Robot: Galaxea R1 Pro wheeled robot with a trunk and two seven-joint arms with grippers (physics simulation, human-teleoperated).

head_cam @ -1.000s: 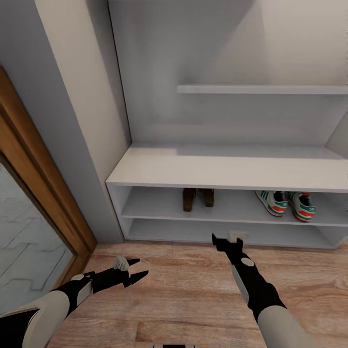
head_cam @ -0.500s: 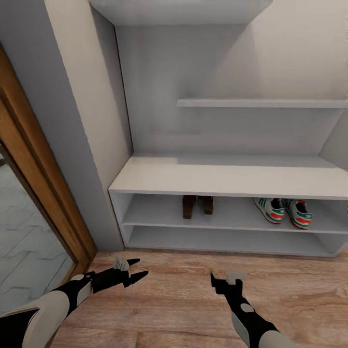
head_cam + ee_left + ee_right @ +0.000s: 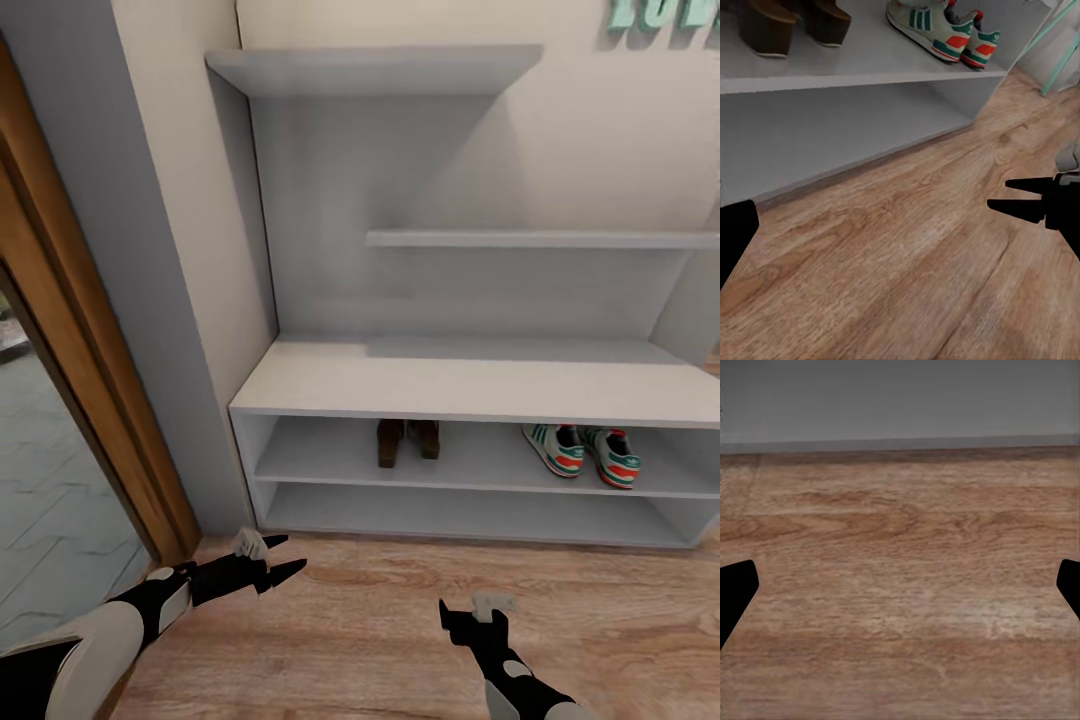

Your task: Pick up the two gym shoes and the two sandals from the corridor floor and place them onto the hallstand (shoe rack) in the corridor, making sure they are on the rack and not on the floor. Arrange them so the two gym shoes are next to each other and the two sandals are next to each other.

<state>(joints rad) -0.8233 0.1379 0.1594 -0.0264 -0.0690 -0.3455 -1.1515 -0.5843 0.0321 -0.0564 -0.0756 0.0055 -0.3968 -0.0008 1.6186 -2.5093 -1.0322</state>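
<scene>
— Between the fingers of the left gripper [image 3: 283, 558], is anything held?

— Nothing is held. Its two dark pointed fingers [image 3: 288, 572] are spread apart over the wood-plank floor [image 3: 380, 610]. The right gripper [image 3: 468, 616] is also held low over the floor, and in the right wrist view its finger tips [image 3: 736, 589] are seen at opposite edges, parted wide around bare planks.

— Where are the shoes found?

— On the upper of the two open shelves of the pale grey shoe rack [image 3: 470, 385]. The two sneakers [image 3: 585, 452] are set side by side towards the right; the two brown sandals [image 3: 407, 441] are set side by side further left, well apart from the sneakers. No shoe is seen on the floor.

— Which step is judged to be in hand?

— Placement appears finished: both pairs are on the rack and grouped as asked. Little more seems called for than both arms being kept clear of the rack, so that nothing is knocked off the shelf.

— And the materials?

— The rack is flat, matte and square-edged, with two staggered upper shelves. The floor shows grain and knots. The sneakers are white with green stripes and red-orange heels; the sandals look like dark leather.
</scene>
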